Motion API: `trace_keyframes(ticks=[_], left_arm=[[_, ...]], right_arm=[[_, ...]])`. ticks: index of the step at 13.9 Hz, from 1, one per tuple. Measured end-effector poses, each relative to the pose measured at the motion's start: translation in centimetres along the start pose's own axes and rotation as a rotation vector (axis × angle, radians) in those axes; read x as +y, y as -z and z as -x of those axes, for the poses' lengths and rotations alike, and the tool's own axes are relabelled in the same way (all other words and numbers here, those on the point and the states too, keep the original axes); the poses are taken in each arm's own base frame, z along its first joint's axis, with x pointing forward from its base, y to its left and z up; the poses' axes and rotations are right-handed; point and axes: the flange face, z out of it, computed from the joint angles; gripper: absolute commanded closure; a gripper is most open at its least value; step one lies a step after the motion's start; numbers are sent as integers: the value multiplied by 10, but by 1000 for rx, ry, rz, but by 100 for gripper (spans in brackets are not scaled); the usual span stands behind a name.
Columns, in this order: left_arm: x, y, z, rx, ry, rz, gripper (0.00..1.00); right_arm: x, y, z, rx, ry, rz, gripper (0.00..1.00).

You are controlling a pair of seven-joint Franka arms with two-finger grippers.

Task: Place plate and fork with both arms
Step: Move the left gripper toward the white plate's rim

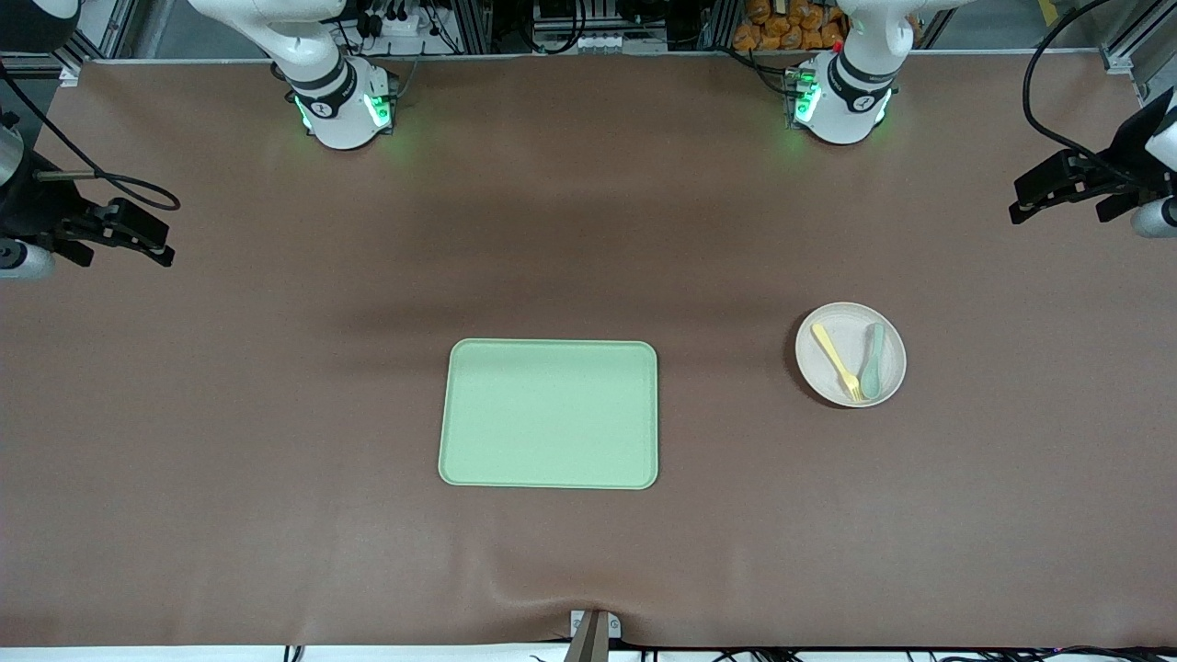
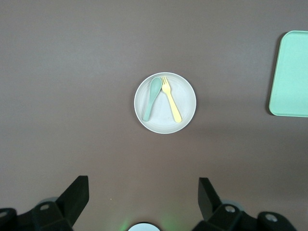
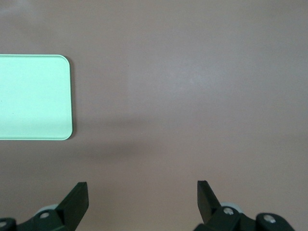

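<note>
Round, shallow, off-white plate (image 1: 851, 354) with a raised rim, lying flat on the brown counter (image 1: 276, 414) toward the left arm's end. Pale-yellow plastic fork (image 1: 837, 361) resting inside the plate, flat and slightly oblique, tines toward the front camera, slim handle pointing toward the robot bases, just beside a grey-green spoon (image 1: 873, 360).

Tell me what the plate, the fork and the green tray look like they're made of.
Plate: probably matte plastic or melamine, off-white, no glaze shine.
Fork: likely moulded plastic, pale yellow, one uniform colour, thick short tines.
Tray: seemingly matte plastic, pale green, rounded corners and a soft moulded rim.
None shows the glint of metal or glazed ceramic.
</note>
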Motion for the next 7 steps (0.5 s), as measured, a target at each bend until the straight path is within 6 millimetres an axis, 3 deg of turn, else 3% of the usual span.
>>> trace_keyframes(ticks=[4, 7], left_arm=[[-2, -5, -4, -8, 3, 1, 0], [-6, -25, -22, -33, 4, -20, 0]], right_arm=[[-1, 0, 0, 0, 2, 0, 0], [-2, 0, 0, 0, 3, 0, 0]])
